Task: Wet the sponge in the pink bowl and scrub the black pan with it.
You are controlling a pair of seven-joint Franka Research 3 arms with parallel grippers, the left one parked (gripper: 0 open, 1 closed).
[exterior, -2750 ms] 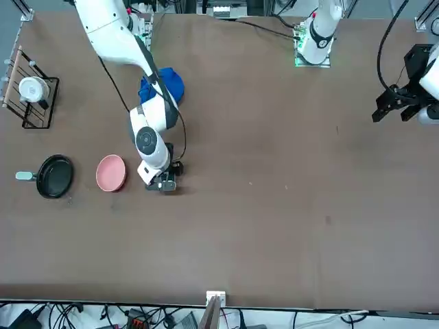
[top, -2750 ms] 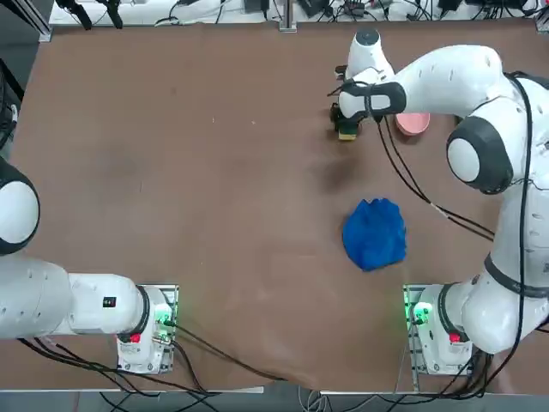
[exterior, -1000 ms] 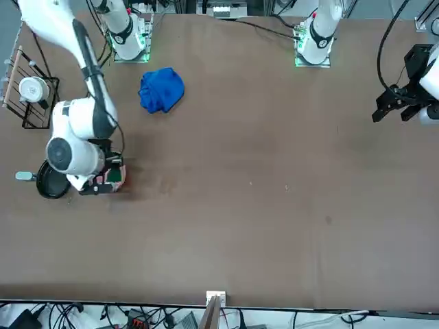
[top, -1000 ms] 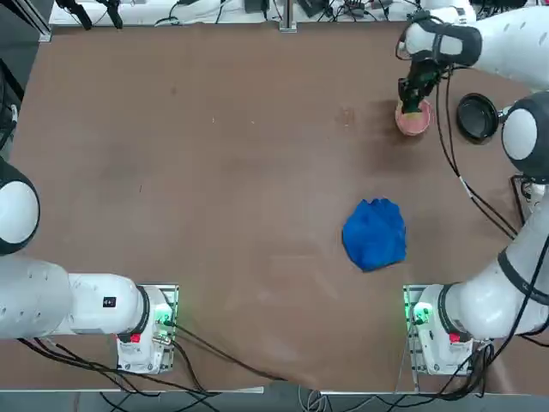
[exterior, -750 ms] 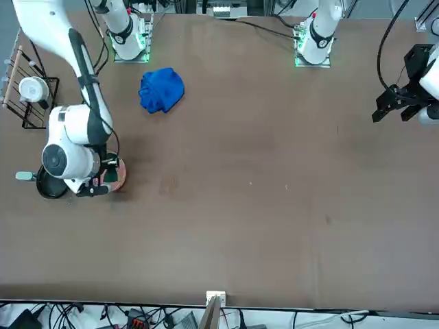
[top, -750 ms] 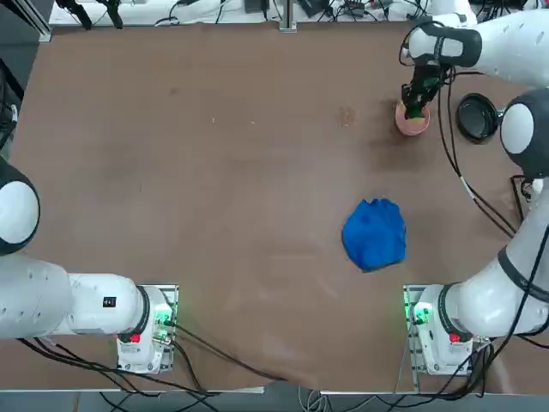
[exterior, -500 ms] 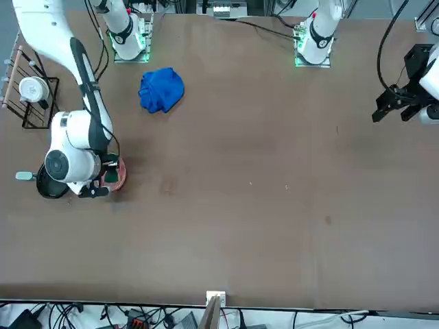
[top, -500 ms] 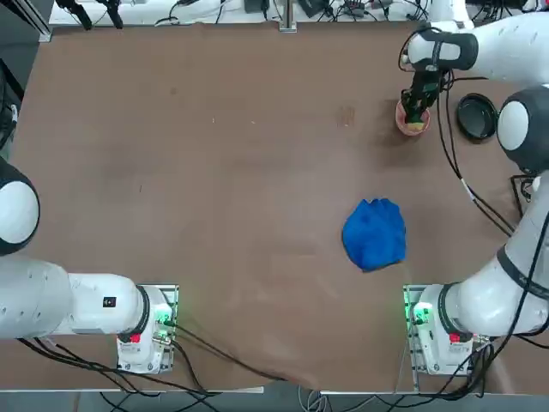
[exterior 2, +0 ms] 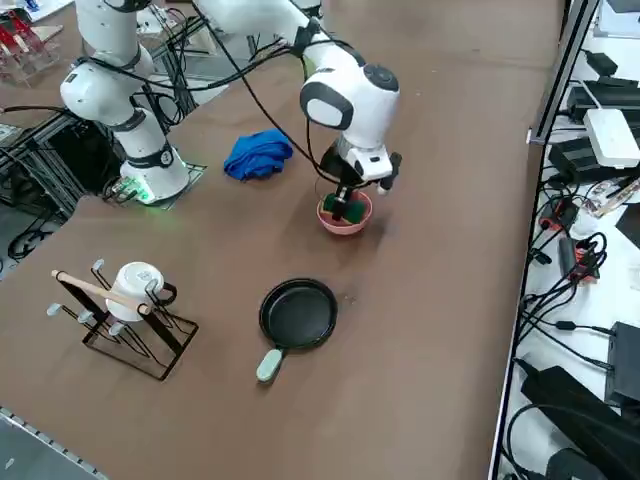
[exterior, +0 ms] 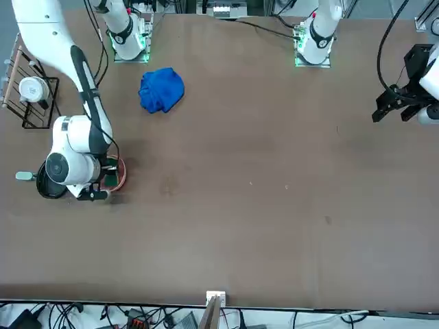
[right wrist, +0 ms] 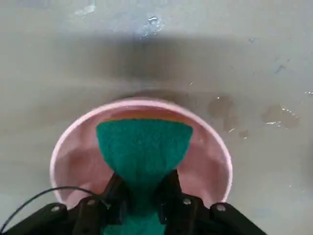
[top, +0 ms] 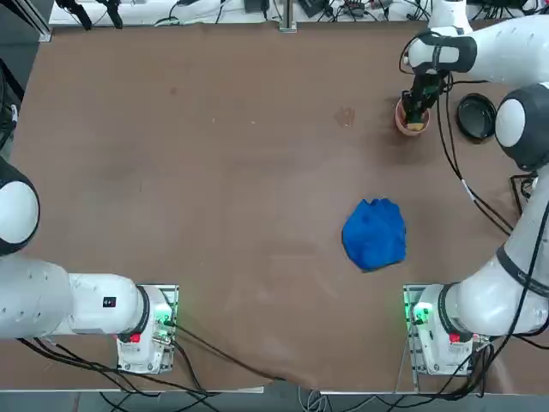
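Dipping looks to be the step in hand: the robot's right gripper (right wrist: 149, 198) has its two black fingers pinched on the green-topped sponge with a yellow layer (right wrist: 144, 149), squeezing its middle so that the far end fans out. That sponge sits inside the round pale pink bowl (exterior 2: 346, 228), within the rim, though whether it touches the bottom or how wet it is cannot be told. Picking up the sponge is done, and wetting is probably under way. All the scrubbing is left: the small round black frying pan with a pale handle (exterior 2: 298, 314) lies on the brown tabletop (exterior 2: 420, 330) near the bowl, with nothing working on it. Next, the sponge would need lifting clear and carrying over to the pan, perhaps dripping as it goes. The bright blue crumpled cloth (top: 375, 234) lies well apart, untouched.
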